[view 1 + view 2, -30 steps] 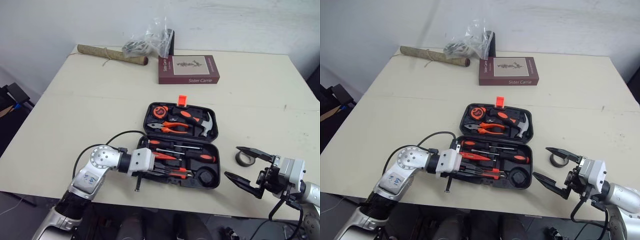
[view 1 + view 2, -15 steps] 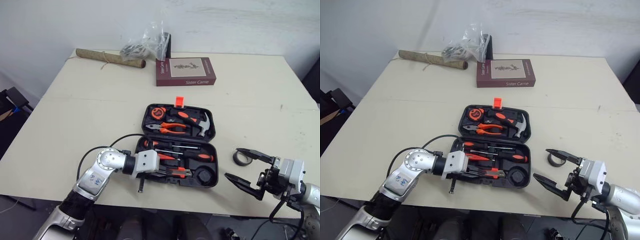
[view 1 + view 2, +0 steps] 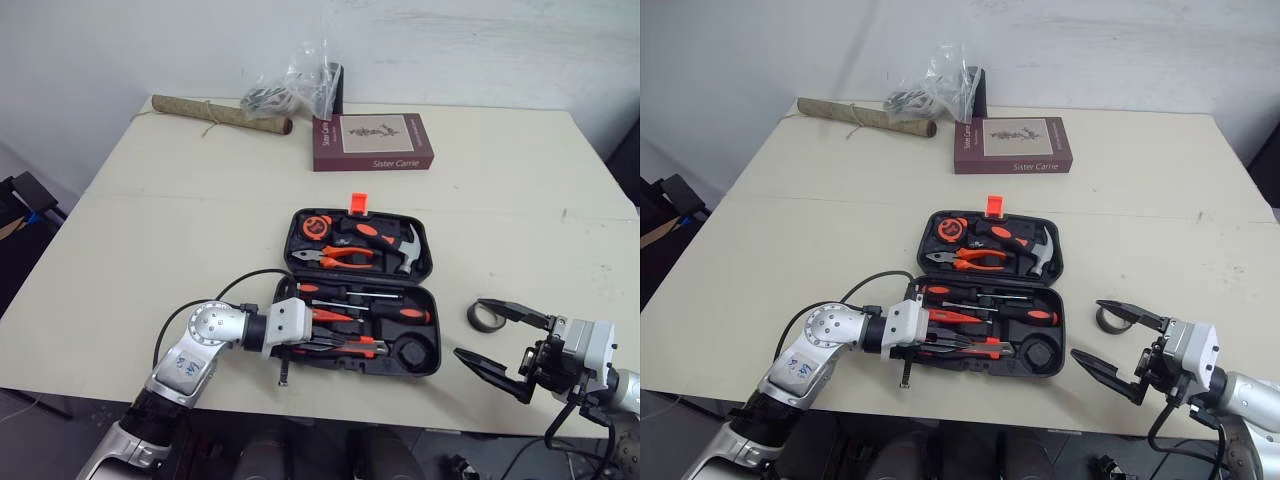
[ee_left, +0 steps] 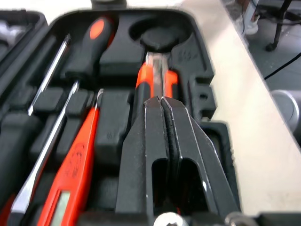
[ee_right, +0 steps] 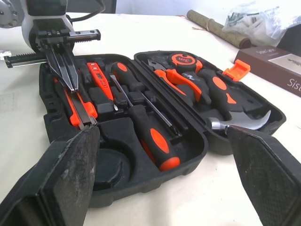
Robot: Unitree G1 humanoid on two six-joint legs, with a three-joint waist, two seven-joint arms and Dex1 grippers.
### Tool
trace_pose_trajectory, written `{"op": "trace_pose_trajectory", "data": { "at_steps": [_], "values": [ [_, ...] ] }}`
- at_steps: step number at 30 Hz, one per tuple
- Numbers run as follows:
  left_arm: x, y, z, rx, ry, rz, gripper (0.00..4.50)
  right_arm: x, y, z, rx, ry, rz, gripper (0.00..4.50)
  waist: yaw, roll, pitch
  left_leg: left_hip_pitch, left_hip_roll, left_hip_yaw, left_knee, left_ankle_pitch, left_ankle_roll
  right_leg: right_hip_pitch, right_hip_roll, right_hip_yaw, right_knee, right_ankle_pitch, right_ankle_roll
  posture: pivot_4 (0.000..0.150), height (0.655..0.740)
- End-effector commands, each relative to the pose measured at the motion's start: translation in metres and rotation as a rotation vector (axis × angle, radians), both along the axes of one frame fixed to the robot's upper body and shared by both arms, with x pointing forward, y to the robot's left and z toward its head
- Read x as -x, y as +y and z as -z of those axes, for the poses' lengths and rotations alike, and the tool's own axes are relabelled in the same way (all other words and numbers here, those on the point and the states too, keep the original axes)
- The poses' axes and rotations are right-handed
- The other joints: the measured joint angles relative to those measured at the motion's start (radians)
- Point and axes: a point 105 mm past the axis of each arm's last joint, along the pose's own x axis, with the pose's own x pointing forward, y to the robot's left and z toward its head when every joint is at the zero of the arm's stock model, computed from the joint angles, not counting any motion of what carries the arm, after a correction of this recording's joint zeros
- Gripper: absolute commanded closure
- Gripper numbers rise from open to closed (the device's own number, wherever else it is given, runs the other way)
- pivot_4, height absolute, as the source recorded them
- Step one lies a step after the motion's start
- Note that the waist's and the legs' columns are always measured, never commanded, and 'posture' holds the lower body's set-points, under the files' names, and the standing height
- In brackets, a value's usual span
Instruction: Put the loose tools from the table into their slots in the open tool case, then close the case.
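Left hand (image 4: 162, 100) inside the open black plastic tool case (image 3: 428, 298), near the cream surface's (image 3: 180, 230) front edge.
Its fingers (image 4: 141, 141) are pressed together, tips on an orange-and-black tool (image 4: 155, 77) in the case's front row. The right hand (image 3: 1087, 328) gapes wide by the front right corner, beside a loose black ring (image 3: 1106, 323).

A: Place type?
B: Lab or test room, not a home. Bare white wall (image 3: 480, 40), plain cream tabletop (image 3: 150, 230), grey floor (image 4: 294, 77) with a loose black cable (image 4: 282, 66).
A: Workshop? There's a tool case (image 3: 410, 352).
B: Can't tell. The tabletop's far edge holds a book (image 3: 372, 141), a plastic bag (image 3: 295, 85) and a brown roll (image 3: 220, 114). Unrelated odds.
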Motion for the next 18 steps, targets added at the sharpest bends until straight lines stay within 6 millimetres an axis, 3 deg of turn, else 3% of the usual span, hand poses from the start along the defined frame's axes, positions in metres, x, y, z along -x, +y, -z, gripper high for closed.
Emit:
{"op": "trace_pose_trajectory", "data": {
  "at_steps": [1,6,9,13,16,18],
  "values": [
    [-0.005,0.007,0.024,-0.129,0.053,-0.060,4.48,0.001,0.001,-0.010,0.001,-0.042,-0.005,0.00,0.002,0.000,0.000,0.000,0.000,0.000,0.000,-0.002,0.003,0.001,0.000,0.000,0.000,0.000,0.000,0.150,0.7400],
    [-0.002,0.013,0.049,-0.281,0.229,-0.131,4.48,0.001,0.001,-0.007,-0.005,-0.038,-0.001,0.00,0.001,0.001,-0.001,0.002,0.000,0.000,-0.001,-0.003,0.004,0.002,0.000,0.000,0.000,0.000,0.000,0.150,0.7400],
    [0.005,0.011,0.050,-0.305,0.255,-0.099,4.48,0.001,0.001,-0.006,-0.007,-0.037,0.003,0.00,0.000,0.001,-0.002,0.003,0.000,0.000,-0.001,-0.003,0.004,0.003,0.000,0.000,-0.001,0.000,0.000,0.150,0.7400],
    [0.001,-0.004,0.015,-0.091,0.105,-0.026,4.48,0.004,-0.011,-0.004,0.000,-0.043,0.048,0.00,0.001,0.002,-0.002,0.004,0.000,0.000,-0.001,-0.003,0.004,0.004,0.000,0.000,-0.002,0.000,0.000,0.150,0.7400],
    [-0.003,0.005,-0.013,0.045,-0.001,-0.002,4.48,0.009,-0.030,-0.003,0.018,-0.042,0.117,0.00,0.002,0.002,-0.001,0.001,0.000,-0.001,-0.001,-0.003,0.004,0.002,0.000,0.000,-0.003,0.000,0.000,0.150,0.7400],
    [-0.005,0.016,-0.031,0.132,-0.071,-0.007,3.65,0.015,-0.047,-0.001,0.037,-0.035,0.175,0.00,0.002,0.001,0.000,-0.002,0.000,-0.001,-0.001,-0.003,0.004,0.000,-0.001,-0.001,-0.003,0.000,0.000,0.150,0.7400]
  ]
}}
